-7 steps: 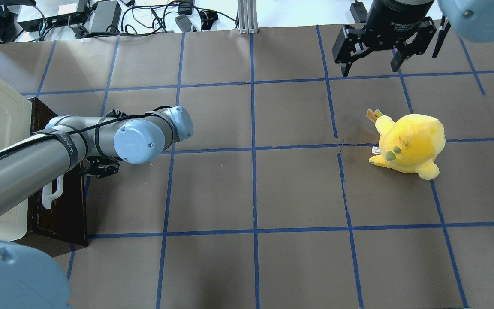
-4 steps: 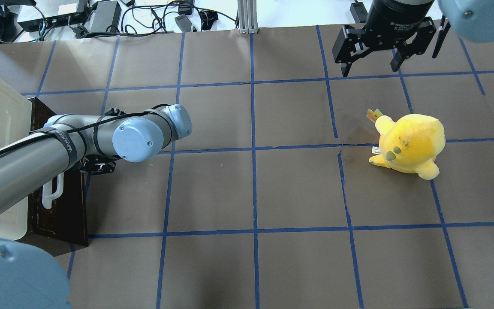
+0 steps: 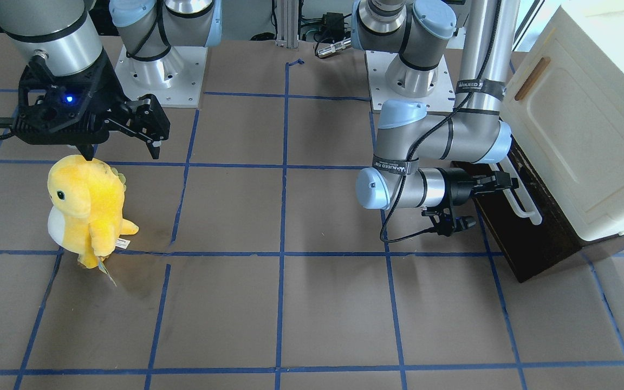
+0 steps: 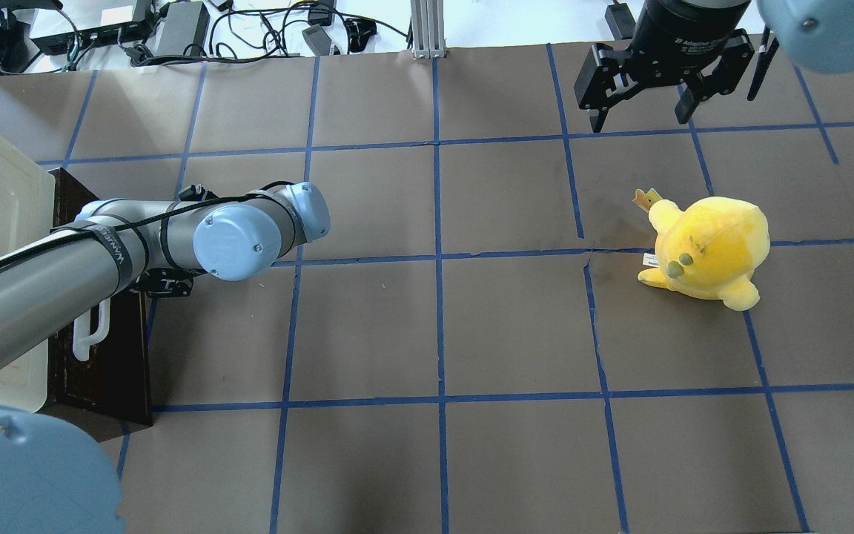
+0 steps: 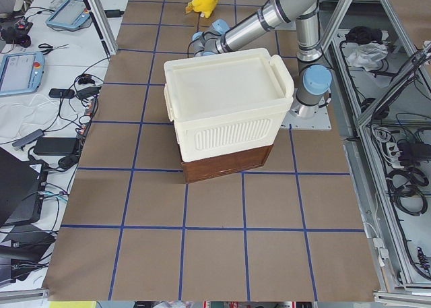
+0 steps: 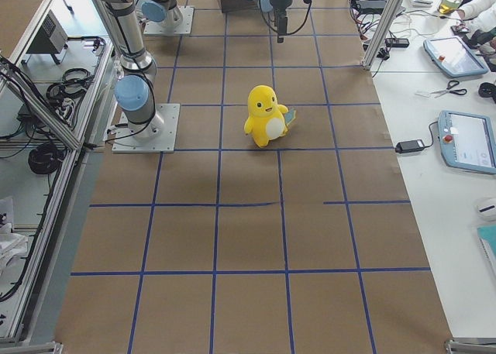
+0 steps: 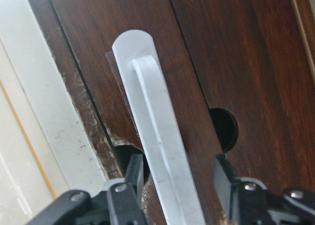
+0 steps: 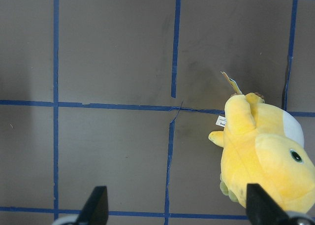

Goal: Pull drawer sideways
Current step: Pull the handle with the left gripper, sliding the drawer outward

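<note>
The dark brown drawer (image 3: 534, 244) sits closed at the foot of a cream-white cabinet (image 3: 577, 135), at the table's left end (image 4: 104, 363). Its long white bar handle (image 7: 157, 146) runs along the front and shows in the front-facing view (image 3: 524, 205). My left gripper (image 7: 178, 178) is open. One finger (image 7: 135, 173) stands on each side of the handle, with small gaps showing. In the overhead view the arm hides part of it. My right gripper (image 4: 640, 119) is open and empty, held above the table's far right.
A yellow plush toy (image 4: 709, 248) stands on the right half of the table, below and near my right gripper (image 3: 122, 146). The cabinet door with a small brown handle (image 3: 532, 78) faces the table above the drawer. Cables and power boxes (image 4: 175, 26) lie beyond the far edge.
My left arm has moved a little toward the drawer front, bringing the gripper closer onto the handle. The right arm, the drawer and the plush have not moved.
</note>
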